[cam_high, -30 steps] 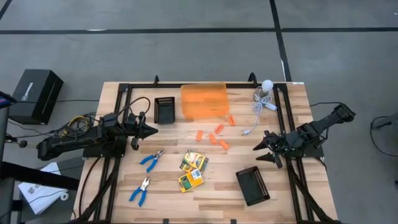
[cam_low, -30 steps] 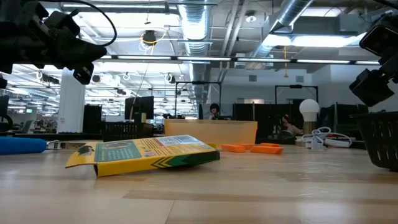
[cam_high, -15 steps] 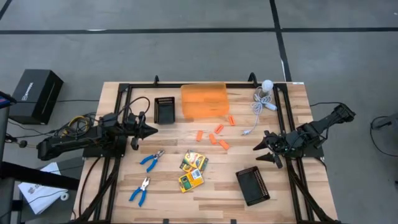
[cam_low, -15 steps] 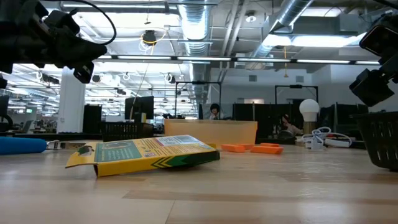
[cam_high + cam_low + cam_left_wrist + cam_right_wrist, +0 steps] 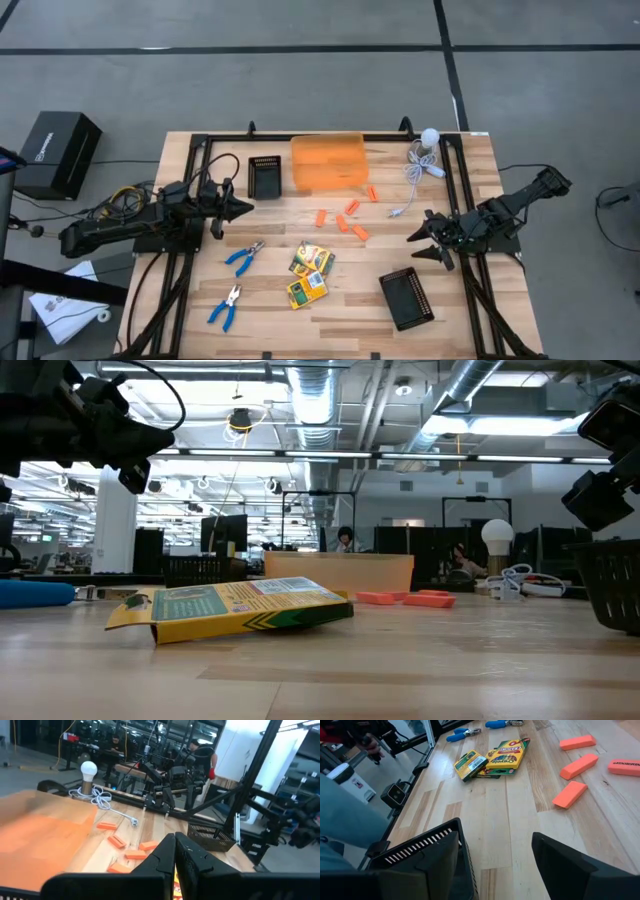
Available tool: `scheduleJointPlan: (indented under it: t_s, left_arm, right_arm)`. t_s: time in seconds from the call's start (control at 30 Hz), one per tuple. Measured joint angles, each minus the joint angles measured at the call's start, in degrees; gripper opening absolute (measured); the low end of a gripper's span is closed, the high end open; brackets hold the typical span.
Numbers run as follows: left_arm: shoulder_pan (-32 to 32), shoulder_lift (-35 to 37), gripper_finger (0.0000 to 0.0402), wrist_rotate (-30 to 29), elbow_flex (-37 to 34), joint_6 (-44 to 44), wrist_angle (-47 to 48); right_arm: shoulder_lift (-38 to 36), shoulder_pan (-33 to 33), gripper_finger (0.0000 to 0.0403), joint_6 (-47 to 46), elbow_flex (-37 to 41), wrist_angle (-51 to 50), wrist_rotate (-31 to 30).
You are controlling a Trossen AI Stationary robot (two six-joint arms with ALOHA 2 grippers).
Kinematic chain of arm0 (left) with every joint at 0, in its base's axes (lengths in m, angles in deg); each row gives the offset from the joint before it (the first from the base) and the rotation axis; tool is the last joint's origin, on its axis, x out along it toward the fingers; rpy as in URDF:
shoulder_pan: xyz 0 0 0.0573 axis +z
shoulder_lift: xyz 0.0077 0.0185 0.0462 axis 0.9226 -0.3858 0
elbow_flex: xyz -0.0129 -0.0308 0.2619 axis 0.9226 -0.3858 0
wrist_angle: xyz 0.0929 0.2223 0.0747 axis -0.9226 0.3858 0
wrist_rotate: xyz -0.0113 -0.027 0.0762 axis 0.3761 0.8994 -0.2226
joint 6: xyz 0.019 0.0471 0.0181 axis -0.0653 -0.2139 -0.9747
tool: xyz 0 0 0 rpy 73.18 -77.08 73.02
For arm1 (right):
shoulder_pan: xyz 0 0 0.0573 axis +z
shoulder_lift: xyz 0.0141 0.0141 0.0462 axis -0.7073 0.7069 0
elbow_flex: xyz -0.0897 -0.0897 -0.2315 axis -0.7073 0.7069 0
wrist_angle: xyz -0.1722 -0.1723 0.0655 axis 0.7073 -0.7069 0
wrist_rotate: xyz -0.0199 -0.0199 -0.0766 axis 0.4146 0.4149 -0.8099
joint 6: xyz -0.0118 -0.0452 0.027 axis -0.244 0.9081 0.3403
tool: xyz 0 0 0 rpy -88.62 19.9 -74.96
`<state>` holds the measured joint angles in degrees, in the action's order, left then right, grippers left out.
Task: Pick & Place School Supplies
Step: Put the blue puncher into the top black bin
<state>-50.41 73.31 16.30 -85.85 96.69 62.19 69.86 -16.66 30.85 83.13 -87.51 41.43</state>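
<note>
Nothing picked up yet; both arms sit back at the sides, prob. waiting to start. Left tool (image 5: 243,208) hangs at the left edge of the tabletop (image 5: 340,320), fingers pressed together, empty, aimed toward the middle. Right tool (image 5: 422,245) is over the right side w/ fingers spread wide, empty, just beside a black tray (image 5: 406,298); judging by the pose it's ready to go for the nearest supplies.

Supplies lie loose mid-tabletop, w/in reach of either arm. Two crayon boxes (image 5: 309,273) sit near the centre, yellow and green, flat, one partly over the other, flaps a bit bent. Orange sticks (image 5: 345,219) are scattered just beyond them, short, blocky, apart from each other. Two blue-handled pliers (image 5: 235,279) lie on the left-arm side, near each other, not touching.

Orange bin (image 5: 328,163) at the far edge looks like the likely drop spot, w/ a second black tray (image 5: 265,176) beside it. White cable w/ bulb (image 5: 418,160) lies at the far right corner, clear of the supplies.
</note>
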Motion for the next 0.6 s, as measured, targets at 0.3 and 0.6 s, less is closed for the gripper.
scheduleJointPlan:
  t_s: [0.3,0.6]
  left_arm:
    - [0.0,0.0,0.0003,-0.4,0.0,11.2,-4.2]
    - [0.0,0.0,0.0003,-4.7,0.0,14.5,-18.5]
  right_arm:
    - [0.0,0.0,0.0244,0.6,0.1,5.3,-1.4]
    - [0.0,0.0,0.0244,12.2,0.1,25.4,-8.4]
